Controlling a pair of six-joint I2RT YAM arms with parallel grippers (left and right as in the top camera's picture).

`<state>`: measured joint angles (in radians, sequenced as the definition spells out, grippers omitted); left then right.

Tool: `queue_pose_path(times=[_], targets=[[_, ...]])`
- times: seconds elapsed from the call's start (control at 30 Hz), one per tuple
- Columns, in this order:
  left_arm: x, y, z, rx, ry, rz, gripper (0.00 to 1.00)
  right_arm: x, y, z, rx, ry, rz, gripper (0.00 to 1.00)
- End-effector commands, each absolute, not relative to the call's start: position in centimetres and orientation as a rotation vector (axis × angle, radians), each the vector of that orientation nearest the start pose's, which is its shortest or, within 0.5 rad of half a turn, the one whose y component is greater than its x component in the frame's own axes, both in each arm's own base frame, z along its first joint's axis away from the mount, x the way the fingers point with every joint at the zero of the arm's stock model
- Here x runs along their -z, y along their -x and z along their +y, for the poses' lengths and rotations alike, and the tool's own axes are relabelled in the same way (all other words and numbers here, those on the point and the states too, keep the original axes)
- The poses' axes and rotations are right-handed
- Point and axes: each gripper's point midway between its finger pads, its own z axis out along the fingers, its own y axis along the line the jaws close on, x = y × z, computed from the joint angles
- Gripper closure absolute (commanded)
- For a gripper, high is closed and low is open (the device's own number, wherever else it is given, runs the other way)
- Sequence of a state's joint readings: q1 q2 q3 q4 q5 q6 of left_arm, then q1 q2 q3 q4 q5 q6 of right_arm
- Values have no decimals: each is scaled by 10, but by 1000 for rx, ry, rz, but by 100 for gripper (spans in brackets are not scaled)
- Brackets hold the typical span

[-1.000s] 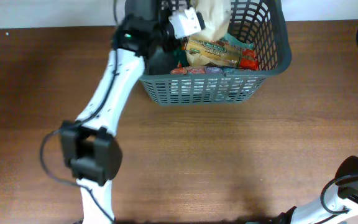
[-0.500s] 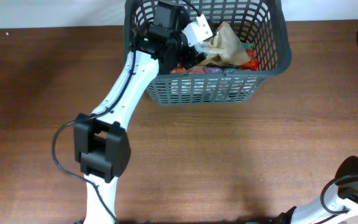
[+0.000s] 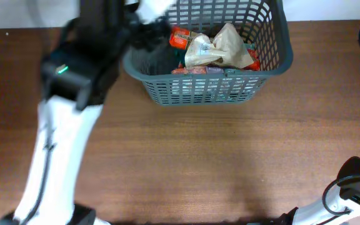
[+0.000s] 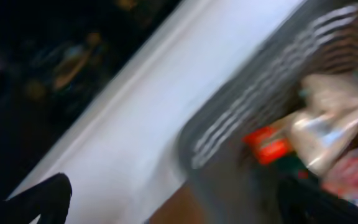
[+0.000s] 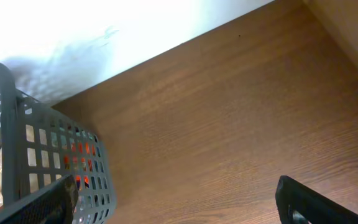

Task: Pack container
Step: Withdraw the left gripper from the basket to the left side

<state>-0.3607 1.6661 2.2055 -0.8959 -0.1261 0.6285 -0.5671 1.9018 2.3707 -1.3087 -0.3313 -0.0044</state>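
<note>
- Dark grey slotted container [image 3: 211, 89] sat at 12 o'clock, holding crumpled snack packets [image 3: 216, 50].
- Left gripper [image 4: 174, 203], blurred, gaped wide, empty.
- Right gripper [image 5: 176, 204] gaped wide, empty.

- The container [image 3: 199, 90] was a dark grey plastic basket, rectangular with rounded corners, slotted lattice walls and a thick rim.
- It stood upright at the far edge of the bench [image 3: 230, 156], with its far side cut off from view.
- Crumpled packets [image 3: 220, 50] lay heaped inside it.
</note>
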Motion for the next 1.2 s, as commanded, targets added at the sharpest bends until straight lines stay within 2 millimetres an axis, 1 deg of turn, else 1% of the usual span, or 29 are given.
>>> queue_pose_path(times=[0.0, 0.1, 0.17, 0.23, 0.33, 0.4, 0.47, 0.53, 0.97, 1.07, 1.17], targets=[[-477, -420, -54, -515, -541, 1881, 1, -350, -415, -198, -129, -507, 2302, 1], [-473, -406, -2, -571, -397, 1970, 1, -350, -415, -198, -129, -507, 2302, 1], [-464, -397, 33, -589, -268, 2039, 1, -350, -415, -198, -129, -507, 2302, 1], [-455, -389, 64, -601, -147, 2096, 1, -350, -415, -198, -129, -507, 2302, 1], [-437, -375, 102, -629, -2, 2185, 1, -350, -415, -198, -129, -507, 2302, 1], [-428, -369, 117, -646, 35, 2233, 1, -350, -415, -198, -129, -507, 2302, 1], [-422, -363, 124, -657, 51, 2266, 1, -350, -415, -198, -129, -507, 2302, 1], [-419, -361, 128, -662, 59, 2278, 1, -350, -415, -198, -129, -507, 2302, 1], [-419, -361, 128, -662, 60, 2278, 1, -349, -415, -197, -129, -506, 2303, 1], [-419, -361, 128, -662, 60, 2278, 1, -353, -417, -187, -136, -477, 2301, 1], [-419, -361, 128, -662, 60, 2278, 1, -369, -419, -159, -149, -397, 2283, 0]])
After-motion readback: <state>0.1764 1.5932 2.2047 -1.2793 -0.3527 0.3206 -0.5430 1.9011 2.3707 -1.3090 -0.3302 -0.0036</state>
